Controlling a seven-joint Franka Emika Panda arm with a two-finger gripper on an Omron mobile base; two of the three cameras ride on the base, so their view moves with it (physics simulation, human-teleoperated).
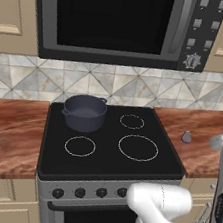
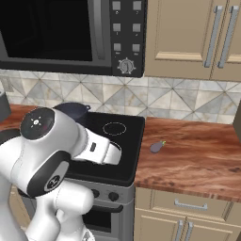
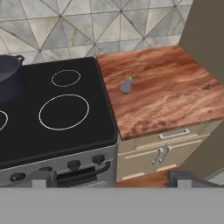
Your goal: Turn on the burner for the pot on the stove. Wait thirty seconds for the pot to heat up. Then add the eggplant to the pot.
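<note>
Your two-finger gripper (image 3: 111, 178) stands spread wide with nothing between its small dark tips, which rise at the bottom corners of the hand view, hanging in the air in front of the range and above the cabinet fronts. Ahead of it and to the left lies the stove (image 3: 26, 146), a range with a flat black glass top marked with white rings and a grey front carrying a row of black knobs (image 3: 73, 165) just beyond the left fingertip. The round, dark blue-grey pot (image 1: 84, 112) with straight sides and two small side handles sits on the rear left ring, far from the gripper and at the left edge of the hand view. The tiny dull grey-purple teardrop-shaped eggplant (image 3: 126, 86) lies on the reddish wooden counter (image 3: 175, 94) just beside the stove's right edge, ahead of the gripper and a little right of its centre line (it shows a small green tip at its top). The eggplant and the pot are well apart, with the two right-hand rings between them. Above the stove hangs a black-windowed microwave (image 1: 122, 19) against a grey and beige tiled wall (image 2: 179, 101).
</note>
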